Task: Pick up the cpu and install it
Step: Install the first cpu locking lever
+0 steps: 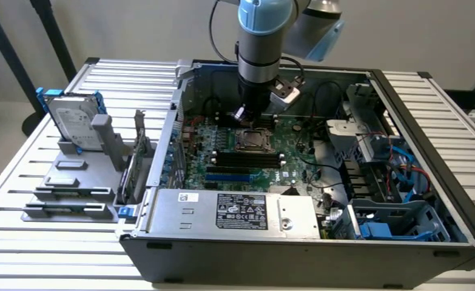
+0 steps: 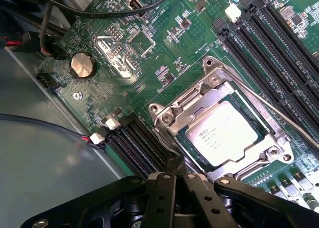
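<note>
In the exterior view, an open grey metal computer case (image 1: 302, 248) lies on a slatted metal table (image 1: 2, 242). The grey-and-blue robot arm (image 1: 261, 36) reaches down into the case. Its black gripper (image 1: 241, 115) hangs just above the green motherboard (image 1: 298, 145), close beside the silver metal socket frame (image 1: 251, 140) near the board's middle. A silver power supply box with a black label (image 1: 237, 212) sits along the near side of the case. On the exterior view's left, outside the case, a large silver hard drive with blue brackets (image 1: 71, 121) stands upright in a grey plastic fixture (image 1: 67, 194).

In the wrist view, the small flat square cpu (image 2: 227, 133), with its dull silver top and pale rim, lies flat inside the socket frame (image 2: 169, 116), with steel round all four sides. A thin wire lever (image 2: 269, 108) runs along one side of the frame. The gripper (image 2: 173, 164) is clenched. Its black fingers are pressed together with nothing visible between them, and their tips end just beside the frame's edge, apart from the cpu. A round silver coin battery (image 2: 82, 65) and long black memory slots (image 2: 259, 54) sit elsewhere on the board.
</note>
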You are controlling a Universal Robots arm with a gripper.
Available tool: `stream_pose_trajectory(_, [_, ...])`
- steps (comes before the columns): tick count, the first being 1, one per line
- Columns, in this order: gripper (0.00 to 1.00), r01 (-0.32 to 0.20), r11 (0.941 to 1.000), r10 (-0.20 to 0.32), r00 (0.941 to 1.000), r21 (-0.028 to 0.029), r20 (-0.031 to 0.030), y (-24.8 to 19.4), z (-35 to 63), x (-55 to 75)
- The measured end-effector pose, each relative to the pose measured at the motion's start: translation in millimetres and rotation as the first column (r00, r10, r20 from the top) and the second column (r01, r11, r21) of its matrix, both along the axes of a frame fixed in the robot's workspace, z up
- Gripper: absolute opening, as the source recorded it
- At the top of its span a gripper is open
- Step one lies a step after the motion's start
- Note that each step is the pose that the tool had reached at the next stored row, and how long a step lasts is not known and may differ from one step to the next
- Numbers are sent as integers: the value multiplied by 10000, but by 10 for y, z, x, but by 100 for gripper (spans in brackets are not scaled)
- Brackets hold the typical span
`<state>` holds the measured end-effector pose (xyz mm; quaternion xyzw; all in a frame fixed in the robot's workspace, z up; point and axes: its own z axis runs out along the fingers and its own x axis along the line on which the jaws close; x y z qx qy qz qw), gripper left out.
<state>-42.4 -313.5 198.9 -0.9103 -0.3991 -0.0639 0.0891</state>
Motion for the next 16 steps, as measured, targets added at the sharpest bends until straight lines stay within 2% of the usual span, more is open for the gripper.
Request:
stream_pose_trajectory(9, [11,0,10000,0,10000,-1,-2,0,-19,0])
stream_pose_trajectory(10, [11,1,10000,-1,10000,13,6,3,-24,1])
stream_pose_trajectory(16, [11,1,10000,-1,10000,-4,-2,-1,-10,0])
